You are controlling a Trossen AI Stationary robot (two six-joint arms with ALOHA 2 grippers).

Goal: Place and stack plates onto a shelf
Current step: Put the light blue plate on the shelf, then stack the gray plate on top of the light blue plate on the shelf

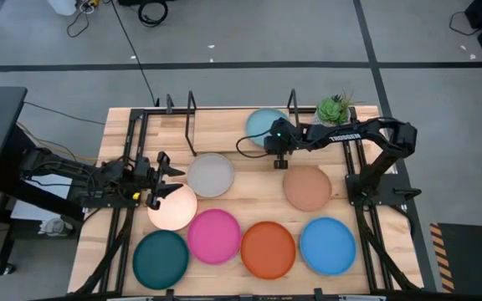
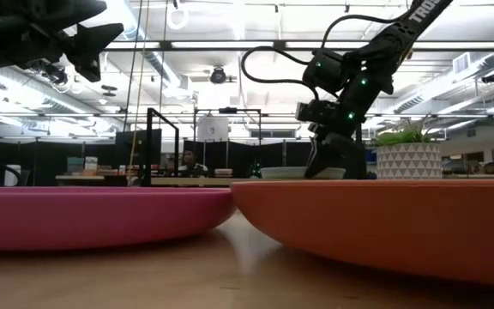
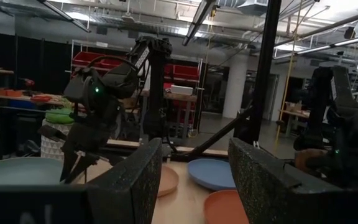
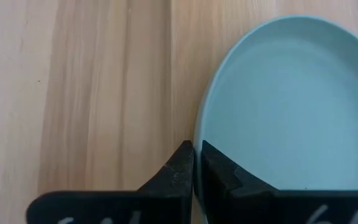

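Observation:
The light blue plate (image 1: 262,125) lies at the table's far side between the shelf's black hoops (image 1: 192,113); my right gripper (image 1: 279,157) is shut on its near rim. The other plates lie flat on the table: grey (image 1: 211,174), tan (image 1: 307,187), cream-peach (image 1: 172,208), pink (image 1: 214,236), orange (image 1: 268,249), blue (image 1: 328,245), teal (image 1: 161,259). My left gripper (image 1: 168,178) hovers open above the cream-peach plate's far edge, next to the grey plate, and holds nothing; its fingers stand wide apart in the left wrist view (image 3: 194,180). My right gripper (image 4: 194,165) pinches the light blue plate's rim (image 4: 199,140), one finger (image 4: 179,169) outside the plate and one (image 4: 222,177) over its inside. The fingers come from above, pointing down (image 2: 324,159). The plate sits level (image 2: 303,172); whether it is lifted clear I cannot tell.
A potted plant (image 1: 335,109) stands at the far right corner, close behind the right arm. The shelf's hoops (image 1: 292,104) rise on both sides of the light blue plate. Bare wood (image 1: 241,163) lies between the grey and tan plates.

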